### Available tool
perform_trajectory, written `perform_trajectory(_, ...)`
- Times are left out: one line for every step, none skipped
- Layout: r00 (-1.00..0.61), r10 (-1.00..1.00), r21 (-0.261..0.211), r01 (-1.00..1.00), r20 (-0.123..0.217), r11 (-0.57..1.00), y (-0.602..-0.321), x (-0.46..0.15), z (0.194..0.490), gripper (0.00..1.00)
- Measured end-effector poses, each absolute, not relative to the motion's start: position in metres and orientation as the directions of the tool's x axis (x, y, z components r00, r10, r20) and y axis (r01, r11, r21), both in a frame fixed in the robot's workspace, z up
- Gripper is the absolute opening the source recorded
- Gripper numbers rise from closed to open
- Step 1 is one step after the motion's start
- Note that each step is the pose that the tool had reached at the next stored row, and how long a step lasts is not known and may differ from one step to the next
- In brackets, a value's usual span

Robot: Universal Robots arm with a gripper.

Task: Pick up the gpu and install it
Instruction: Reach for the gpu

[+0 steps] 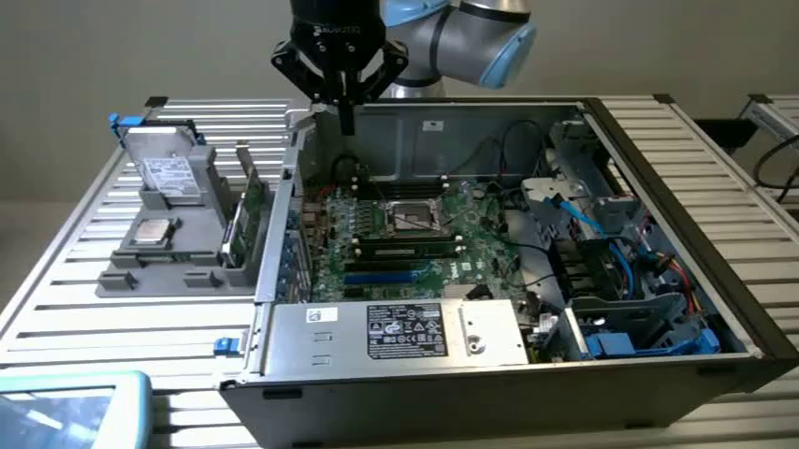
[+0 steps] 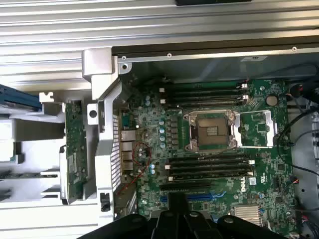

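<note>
The gpu [image 1: 254,208] is a thin green card standing on edge in a grey holder [image 1: 168,271], just to the exterior view's left of the open computer case [image 1: 649,140]. The wrist view has the gpu [image 2: 75,149] edge-on beside the case's rear wall. My gripper [image 1: 346,123] hangs above the far left corner of the case, over the motherboard [image 1: 474,229]. Its black fingers are shut together with nothing between them. It is apart from the gpu, higher and to the exterior view's right of it. In the wrist view my gripper [image 2: 177,201] reaches over the motherboard [image 2: 259,124].
The grey holder also carries a silver labelled drive [image 1: 167,174] and a small square chip [image 1: 152,231]. Inside the case are an empty processor socket [image 1: 413,217], a power supply [image 1: 399,332] at the front, and cables with blue brackets [image 1: 624,281] on the exterior view's right.
</note>
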State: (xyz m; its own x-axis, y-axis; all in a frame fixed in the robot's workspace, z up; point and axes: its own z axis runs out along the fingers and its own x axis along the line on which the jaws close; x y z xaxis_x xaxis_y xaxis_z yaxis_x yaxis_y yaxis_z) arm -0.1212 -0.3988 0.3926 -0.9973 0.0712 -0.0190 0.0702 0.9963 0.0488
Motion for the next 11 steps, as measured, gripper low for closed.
perform_trajectory(-0.997, 0.071, 0.049, 0.07, -0.019, 0.996, -0.3988, -0.1212, 0.3926, 0.11)
perform_trajectory(-0.997, 0.071, 0.049, 0.07, -0.019, 0.996, -0.3988, -0.1212, 0.3926, 0.11)
perform_trajectory(-0.997, 0.071, 0.049, 0.07, -0.019, 0.996, -0.3988, -0.1212, 0.3926, 0.11)
perform_trajectory(-0.997, 0.071, 0.049, 0.07, -0.019, 0.996, -0.3988, -0.1212, 0.3926, 0.11)
perform_trajectory(-0.997, 0.071, 0.049, 0.07, -0.019, 0.996, -0.3988, -0.1212, 0.3926, 0.11)
perform_trajectory(-0.997, 0.071, 0.049, 0.07, -0.019, 0.996, -0.3988, -0.1212, 0.3926, 0.11)
perform_trajectory(-0.997, 0.071, 0.049, 0.07, -0.019, 0.996, -0.3988, -0.1212, 0.3926, 0.11)
perform_trajectory(-0.997, 0.071, 0.049, 0.07, -0.019, 0.996, -0.3988, -0.1212, 0.3926, 0.11)
perform_trajectory(-0.997, 0.071, 0.049, 0.07, -0.019, 0.996, -0.3988, -0.1212, 0.3926, 0.11)
perform_trajectory(-0.997, 0.071, 0.049, 0.07, -0.019, 0.996, -0.3988, -0.1212, 0.3926, 0.11)
perform_trajectory(-0.997, 0.071, 0.049, 0.07, -0.019, 0.996, -0.3988, -0.1212, 0.3926, 0.11)
